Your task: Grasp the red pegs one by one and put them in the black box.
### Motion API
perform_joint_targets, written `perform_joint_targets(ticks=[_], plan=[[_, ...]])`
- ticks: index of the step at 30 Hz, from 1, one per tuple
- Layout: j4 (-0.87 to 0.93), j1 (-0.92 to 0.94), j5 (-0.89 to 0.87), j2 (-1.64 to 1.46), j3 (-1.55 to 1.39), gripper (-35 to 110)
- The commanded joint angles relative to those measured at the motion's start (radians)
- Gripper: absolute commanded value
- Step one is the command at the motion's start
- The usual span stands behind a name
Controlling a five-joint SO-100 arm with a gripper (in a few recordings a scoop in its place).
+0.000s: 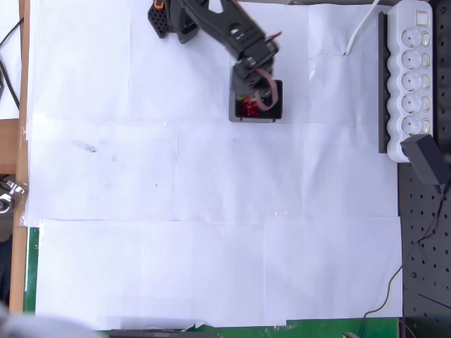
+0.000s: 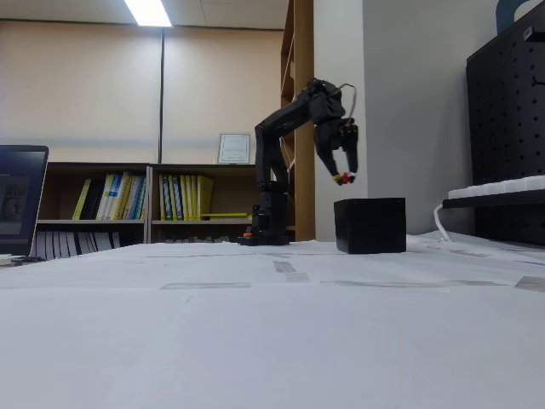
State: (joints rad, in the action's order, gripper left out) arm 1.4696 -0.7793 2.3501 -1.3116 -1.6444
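Pincer [image 2: 345, 177] of the black five-joint arm [image 2: 281, 136] hangs tip-down above the small square black plastic box [image 2: 370, 225], clear of its rim in the fixed view. Fingers nearly together, clamped on a tiny dark-red round peg [image 2: 347, 178] at the tips; a yellowish speck sits just beside the red, too small to identify. In the overhead view the pincer [image 1: 255, 98] sits over the box's upper half and covers part of the opening, so finger spacing can't be read from there.

Black box [image 1: 257, 116] stands on the white paper-covered tabletop [image 1: 211, 225], in the upper middle of the overhead view, just in front of the arm's base. Walls thin and dark. Inside, on the floor, a cluster of red pegs [image 1: 250, 109] shows as small red dots bunched toward the left side, partly hidden by the pincer; count can't be told. From the side the box looks like a plain opaque black cube, contents hidden.

White power strip [image 1: 411, 77] lies along the right edge of the overhead view, well apart from the box, with a black plug [image 1: 430, 158] at its lower end. Paper sheets are taped at the seams.
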Motion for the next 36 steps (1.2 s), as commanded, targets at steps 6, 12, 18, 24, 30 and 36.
perform_joint_targets(ticks=[6,12,18,24,30,36], plan=[[-0.255,-0.037,0.043,-0.091,0.143,0],[-0.319,-0.005,0.032,-0.123,0.202,3],[-0.244,0.017,0.021,-0.078,0.167,17],[-0.109,0.043,0.017,-0.032,0.014,23],[-0.06,0.183,-0.051,0.224,-0.038,23],[-0.311,0.499,-0.258,0.638,0.377,23]])
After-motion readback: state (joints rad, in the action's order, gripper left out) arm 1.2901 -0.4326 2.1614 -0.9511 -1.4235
